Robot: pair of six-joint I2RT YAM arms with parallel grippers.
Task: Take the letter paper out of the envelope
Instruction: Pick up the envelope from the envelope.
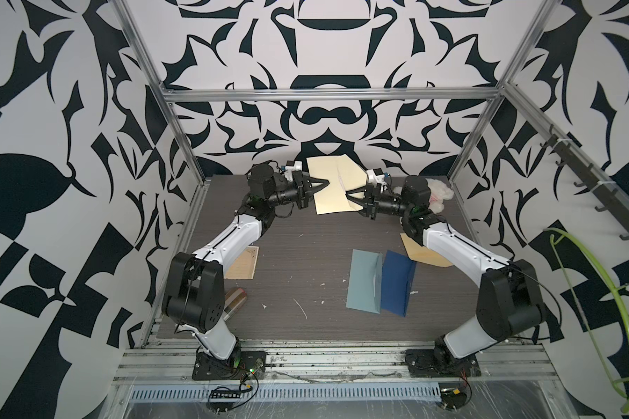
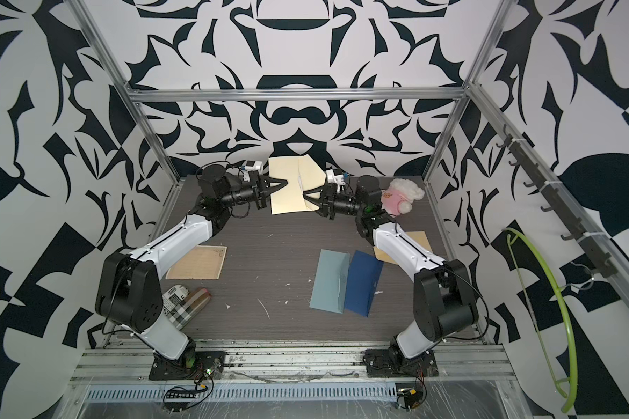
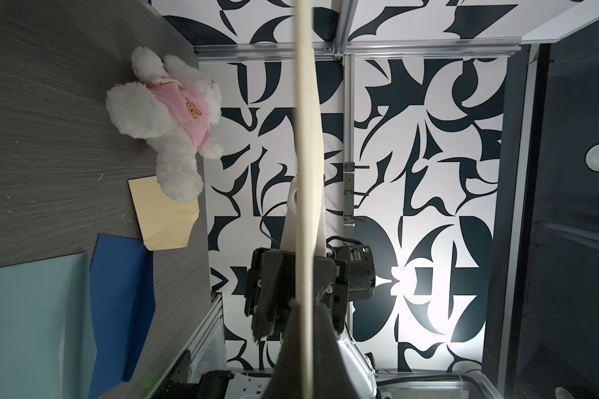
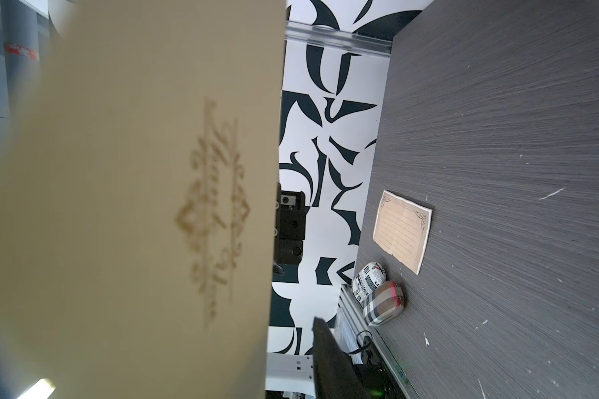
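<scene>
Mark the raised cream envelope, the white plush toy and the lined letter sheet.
cream envelope (image 1: 329, 201), in a top view, lower part of its face
white plush toy (image 3: 179, 103), left wrist view, its pink top
lined letter sheet (image 4: 403, 229), right wrist view, its middle

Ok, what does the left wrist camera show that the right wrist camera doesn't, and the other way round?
Only the left wrist: the plush toy, the cream envelope on the table, the dark blue envelope and the light blue envelope. Only the right wrist: the lined letter sheet, a plaid pouch and a newsprint pouch. Both: the held cream envelope, edge-on from the left wrist, its printed face from the right, and the table.
</scene>
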